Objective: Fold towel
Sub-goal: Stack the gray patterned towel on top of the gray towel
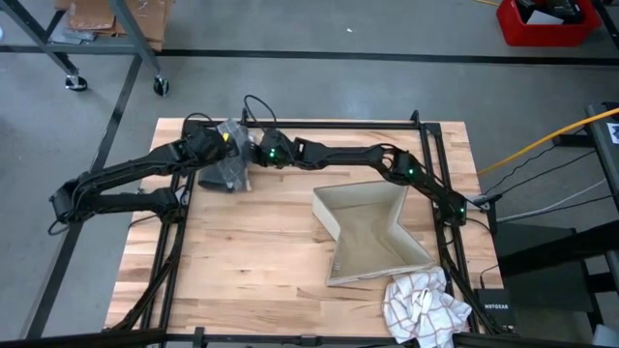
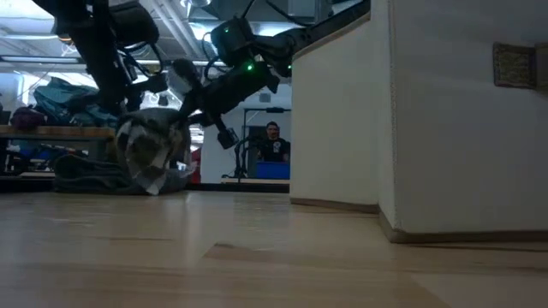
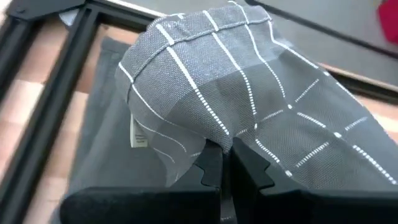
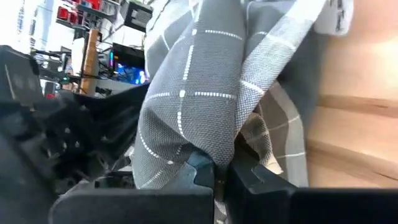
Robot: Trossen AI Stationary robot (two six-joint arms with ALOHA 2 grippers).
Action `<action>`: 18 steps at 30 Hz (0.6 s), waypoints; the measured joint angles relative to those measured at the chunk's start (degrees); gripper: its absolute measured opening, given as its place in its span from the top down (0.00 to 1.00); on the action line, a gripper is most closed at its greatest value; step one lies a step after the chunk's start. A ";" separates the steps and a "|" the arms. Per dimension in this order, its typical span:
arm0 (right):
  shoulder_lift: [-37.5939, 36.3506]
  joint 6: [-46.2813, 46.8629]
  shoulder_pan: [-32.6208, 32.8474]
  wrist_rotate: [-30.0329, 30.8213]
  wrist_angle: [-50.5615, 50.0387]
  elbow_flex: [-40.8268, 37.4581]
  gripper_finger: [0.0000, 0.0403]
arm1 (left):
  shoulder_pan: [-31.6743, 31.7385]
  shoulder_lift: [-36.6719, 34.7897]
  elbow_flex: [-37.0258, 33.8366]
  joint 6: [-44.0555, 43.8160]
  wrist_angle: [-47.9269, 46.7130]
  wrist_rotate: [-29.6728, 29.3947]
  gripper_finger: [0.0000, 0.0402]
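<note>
A grey towel with thin white check lines (image 1: 230,162) sits bunched at the table's far left part; in the low view the towel (image 2: 152,156) hangs in a lump. My left gripper (image 1: 224,140) and my right gripper (image 1: 255,151) meet over it, each shut on its cloth. The left wrist view shows the towel (image 3: 236,81) draped away from my left gripper (image 3: 229,171), with a small label (image 3: 135,134) at one edge. The right wrist view shows the towel (image 4: 199,87) running on from my right gripper (image 4: 219,174). My left gripper pinches a gathered fold of the grey towel (image 3: 225,144) between its two fingers, coming from the table's left. The cloth rises in a bunch from the fingers; how many layers, I cannot tell. My right gripper pinches a bunched fold of the same towel (image 4: 211,155) between its two fingers, coming from the table's right. The towel hangs below both grippers, its lower end (image 2: 154,184) on the table.
An open beige box (image 1: 372,232) lies on the table's right half and fills the right of the low view (image 2: 428,120). A white checked cloth (image 1: 423,305) lies crumpled at the near right corner. Black frame rails (image 1: 329,125) border the table. A person (image 2: 272,141) sits far behind.
</note>
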 joint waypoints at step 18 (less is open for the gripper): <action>5.64 1.36 2.33 1.25 13.62 -0.04 0.77 | 5.12 -0.83 -0.02 14.77 -8.21 -0.08 1.00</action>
